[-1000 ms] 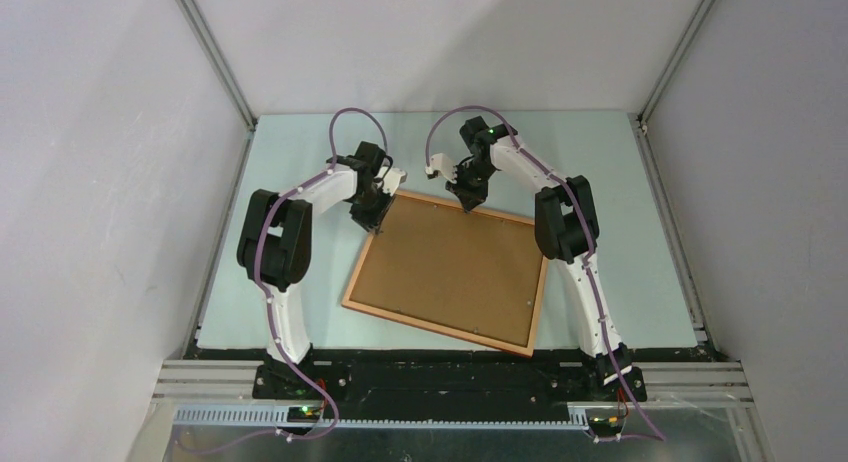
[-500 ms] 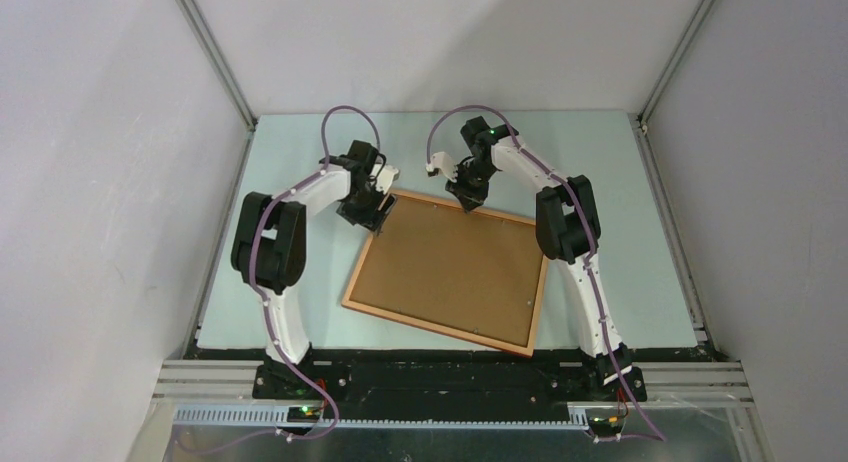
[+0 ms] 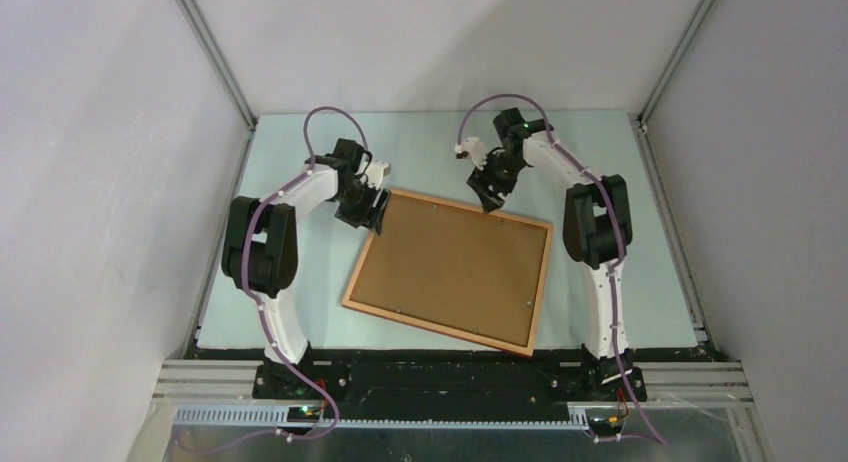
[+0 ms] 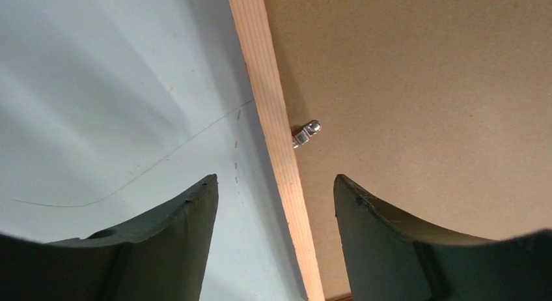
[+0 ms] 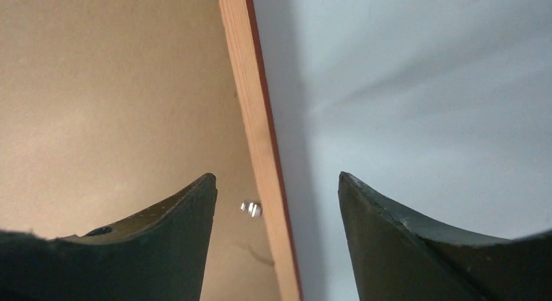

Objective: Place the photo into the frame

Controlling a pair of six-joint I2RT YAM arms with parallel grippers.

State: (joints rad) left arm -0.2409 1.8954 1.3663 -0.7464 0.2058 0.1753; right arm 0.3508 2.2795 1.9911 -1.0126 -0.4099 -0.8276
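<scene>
The frame (image 3: 437,329) lies back-up on the bench (image 3: 420,147) with a brown board (image 3: 450,267) filling it, so the photo cannot be made out, while the left claw (image 3: 363,211) and right claw (image 3: 490,195) hang well open and empty, each straddling a rail.

One frame (image 3: 436,329), one backing board (image 3: 450,267), left tool (image 4: 276,184), right tool (image 5: 276,180), and perhaps several metal clips (image 4: 306,134).

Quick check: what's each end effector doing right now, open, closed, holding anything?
Left end effector: open, holding nothing, straddling the frame edge.
Right end effector: open, holding nothing, also straddling the frame edge.
</scene>
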